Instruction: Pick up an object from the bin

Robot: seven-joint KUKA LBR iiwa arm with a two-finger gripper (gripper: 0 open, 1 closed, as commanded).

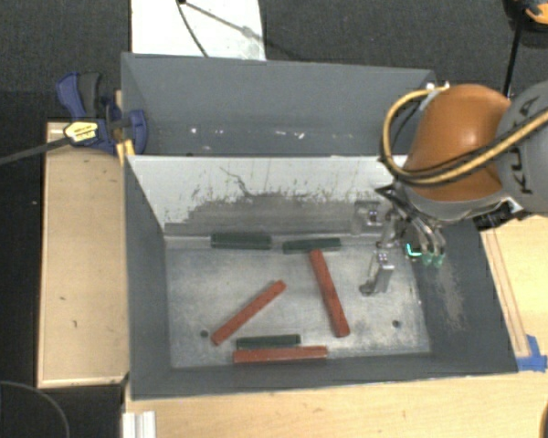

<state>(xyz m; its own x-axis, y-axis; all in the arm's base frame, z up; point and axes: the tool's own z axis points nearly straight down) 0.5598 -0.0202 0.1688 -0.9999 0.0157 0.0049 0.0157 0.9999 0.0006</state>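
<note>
A: Entry: bin (457, 327) contents, count?

B: Six sticks on the floor: three red, three dark green.

A: Reds, positions?

B: Slanted red stick (248, 312) left of centre. Steep red stick (329, 292) centre-right, its far end leaning left. Flat red stick (280, 355) along the front wall.

A: Greens?

B: Left green stick (240, 241) and right green stick (311, 244) lie in line along the back wall, with a gap between them. The right one sits by the steep red stick's far end. Front green stick (268, 341) lies parallel, just behind the flat red stick.

A: Gripper?

B: Gripper (374, 281) is low over the right part of the floor, just right of the steep red stick and apart from it. That stick is the nearest one. Nothing seen in its grasp. Spread or closed: cannot tell.
</note>
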